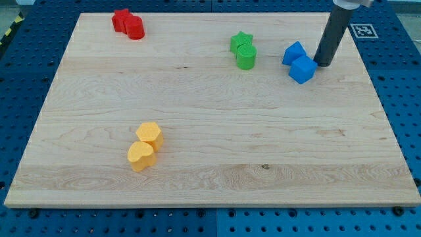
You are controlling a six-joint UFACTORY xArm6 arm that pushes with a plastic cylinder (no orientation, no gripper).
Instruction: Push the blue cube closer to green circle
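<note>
The blue cube [302, 70] lies on the wooden board [210, 164] at the view's upper right, touching a second blue block [294, 52] just above and left of it. The green circle [246, 57] stands further left, touching a green star [241, 42] above it. My tip [323, 63] is down on the board just right of the blue cube, close to its upper right side; whether it touches the cube I cannot tell.
A red star [121, 19] and a red round block [135, 27] sit at the upper left. A yellow hexagon block [150, 134] and a yellow heart [141, 156] sit at the lower left. Blue pegboard [401, 79] surrounds the board.
</note>
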